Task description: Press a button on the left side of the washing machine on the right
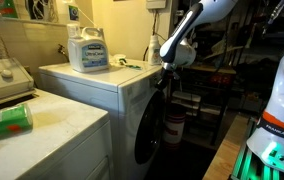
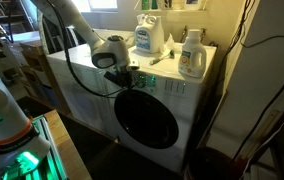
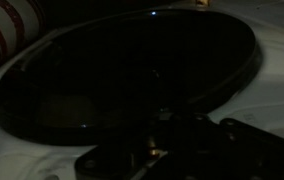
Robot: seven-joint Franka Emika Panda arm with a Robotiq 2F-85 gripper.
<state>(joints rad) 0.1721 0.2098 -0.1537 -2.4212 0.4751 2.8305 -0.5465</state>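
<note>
The washing machine (image 1: 122,95) is the tall white front-loader with a round dark porthole door (image 1: 148,128); it shows in both exterior views (image 2: 197,120). My gripper (image 2: 123,72) is at the upper left of its front, against the control strip above the door (image 2: 145,116). In an exterior view the gripper (image 1: 166,72) sits at the machine's top front corner. The wrist view is very dark: the porthole door (image 3: 122,70) fills it, and my fingers (image 3: 214,145) are dim shapes lying close together with nothing between them.
Detergent bottles (image 2: 149,38) (image 2: 191,55) stand on the washer's top, one also shown in an exterior view (image 1: 87,50). A lower white flat-topped machine (image 1: 52,135) carries a green bottle (image 1: 7,121). Shelves with clutter (image 1: 207,90) face the washer. A wall (image 2: 267,90) flanks it.
</note>
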